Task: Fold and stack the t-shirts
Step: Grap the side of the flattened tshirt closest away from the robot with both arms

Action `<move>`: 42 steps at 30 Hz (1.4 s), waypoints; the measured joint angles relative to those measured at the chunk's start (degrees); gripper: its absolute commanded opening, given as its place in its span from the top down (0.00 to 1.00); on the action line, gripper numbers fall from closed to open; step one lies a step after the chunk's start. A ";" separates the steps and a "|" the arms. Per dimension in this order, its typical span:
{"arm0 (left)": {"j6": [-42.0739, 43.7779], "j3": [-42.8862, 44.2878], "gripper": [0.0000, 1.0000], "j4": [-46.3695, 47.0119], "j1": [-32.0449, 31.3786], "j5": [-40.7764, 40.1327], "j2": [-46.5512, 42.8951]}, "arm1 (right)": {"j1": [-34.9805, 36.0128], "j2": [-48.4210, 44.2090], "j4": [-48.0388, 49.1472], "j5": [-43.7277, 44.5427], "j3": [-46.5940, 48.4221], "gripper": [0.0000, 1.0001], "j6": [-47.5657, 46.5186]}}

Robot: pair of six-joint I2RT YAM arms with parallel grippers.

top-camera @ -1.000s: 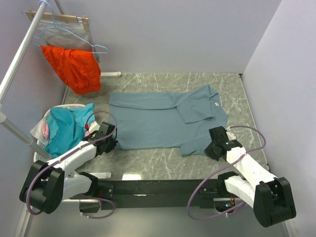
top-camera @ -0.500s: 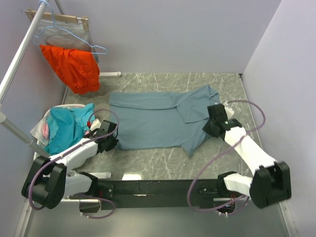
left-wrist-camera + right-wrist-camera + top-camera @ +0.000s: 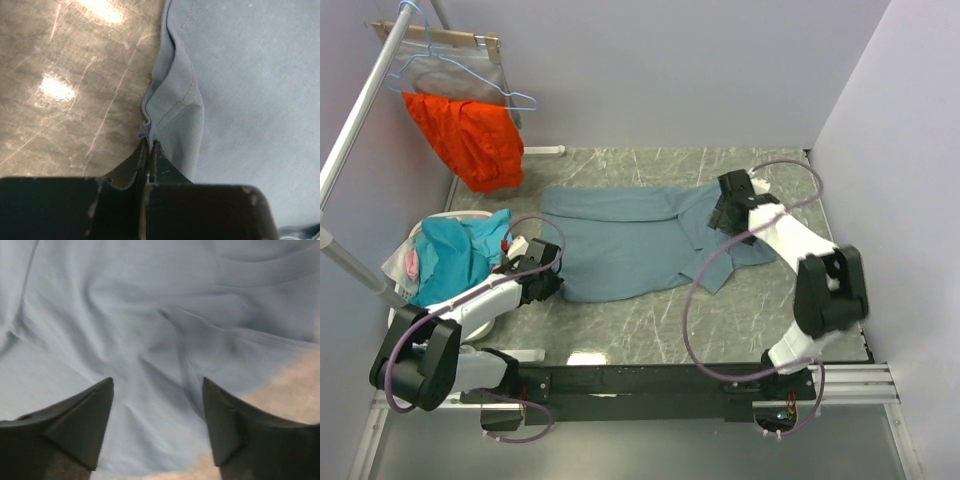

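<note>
A slate-blue t-shirt (image 3: 630,245) lies spread across the marble table (image 3: 650,325), its right side folded over onto itself. My left gripper (image 3: 553,288) is shut on the shirt's near-left hem corner; in the left wrist view the bunched hem (image 3: 167,107) rises from between the closed jaws of the gripper (image 3: 149,145). My right gripper (image 3: 722,215) hovers over the folded right part of the shirt. In the right wrist view that gripper (image 3: 156,390) is open, with only rumpled blue cloth (image 3: 150,315) below the gap.
A bright orange garment (image 3: 470,135) hangs from a blue hanger (image 3: 470,75) on a rail at the back left. A white basket (image 3: 432,217) with teal and pink clothes (image 3: 455,260) stands left of the shirt. Walls close in the table's back and right sides.
My right arm swung from the shirt's near-right corner toward the far right, carrying that edge over the shirt, then opened its jaws. The left gripper kept its grip in place.
</note>
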 measured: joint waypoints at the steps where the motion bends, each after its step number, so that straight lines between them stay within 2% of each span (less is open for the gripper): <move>1: 0.04 0.02 0.99 0.15 0.00 0.04 0.09 | 0.00 -2.95 -0.20 0.98 -1.64 0.15 -0.55; 6: 0.59 0.48 0.99 1.07 0.00 0.13 1.07 | -0.33 -19.56 -0.48 2.38 -8.92 0.19 -0.81; 9: 1.29 1.27 0.99 2.01 0.00 0.33 2.40 | -0.42 -23.78 0.92 0.22 -13.73 0.24 0.00; 15: 2.12 1.60 0.99 2.75 0.00 0.81 2.93 | -0.46 -24.02 3.08 -7.08 -27.30 0.28 2.58; 25: 2.97 1.57 0.99 3.39 0.00 1.29 3.17 | -0.50 -21.40 10.10 -11.23 -29.18 0.34 3.56; 28: 2.97 1.57 0.99 3.41 0.00 1.29 3.17 | -0.55 -18.10 12.11 -12.15 -29.18 0.42 3.50; 31: 2.97 1.57 0.99 3.39 0.00 1.20 3.17 | -0.55 -15.76 13.33 -12.68 -29.18 0.57 3.17; 32: 2.97 1.57 0.99 3.39 0.00 1.20 3.17 | -0.55 -15.54 13.62 -12.76 -29.16 0.80 2.93; 33: 2.95 1.57 0.99 3.37 0.00 1.18 3.17 | -0.55 -15.45 13.84 -12.68 -29.11 0.93 2.78; 35: 2.95 1.57 0.99 3.34 0.00 1.16 3.15 | -0.52 -15.58 13.97 -12.20 -29.03 0.96 2.10; 40: 2.95 1.60 0.99 3.26 0.00 1.14 3.08 | -0.26 -19.10 12.48 -10.10 -29.00 0.91 1.46; 42: 2.99 1.60 0.99 2.97 0.00 1.14 2.89 | -0.11 -22.53 11.32 -9.88 -29.35 0.99 1.46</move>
